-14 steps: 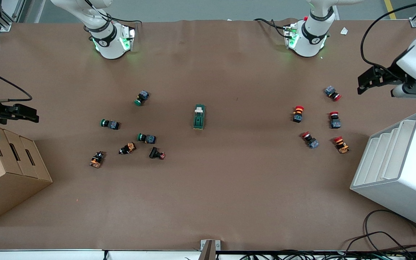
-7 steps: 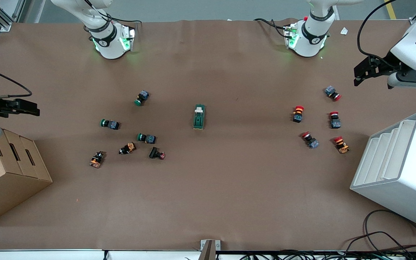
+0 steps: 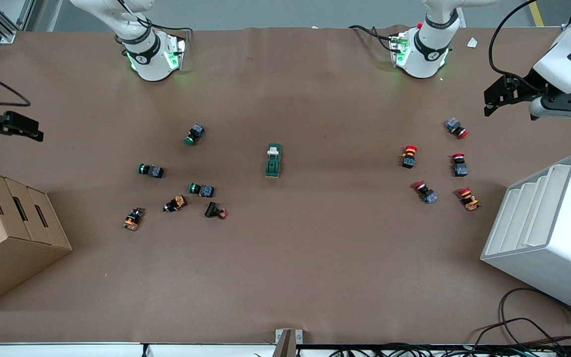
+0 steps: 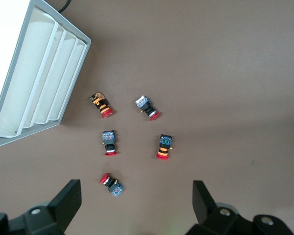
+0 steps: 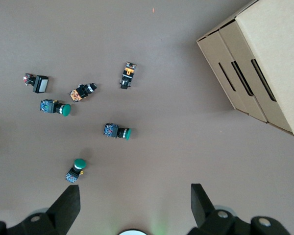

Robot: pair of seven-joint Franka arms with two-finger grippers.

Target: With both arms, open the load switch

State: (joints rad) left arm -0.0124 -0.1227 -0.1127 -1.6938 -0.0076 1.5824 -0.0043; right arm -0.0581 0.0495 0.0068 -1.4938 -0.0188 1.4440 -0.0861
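The load switch (image 3: 273, 160), a dark green block with a white lever piece at the end toward the robots' bases, lies flat at the middle of the table with nothing touching it. My left gripper (image 3: 487, 103) hangs open in the air at the left arm's end of the table, above the red-capped buttons; in the left wrist view it (image 4: 136, 201) holds nothing. My right gripper (image 3: 35, 130) hangs open above the table's edge at the right arm's end, over bare table near the cardboard box, and in the right wrist view it (image 5: 134, 204) is empty.
Several green-capped and dark push buttons (image 3: 200, 189) lie scattered toward the right arm's end, several red-capped ones (image 3: 409, 155) toward the left arm's end. A cardboard box (image 3: 3, 238) and a white slotted rack (image 3: 548, 233) stand at the two ends. Cables (image 3: 528, 332) trail at the near edge.
Both grippers have drifted toward the bases' side of the table, the right one more than the left. The load switch and buttons have not moved.
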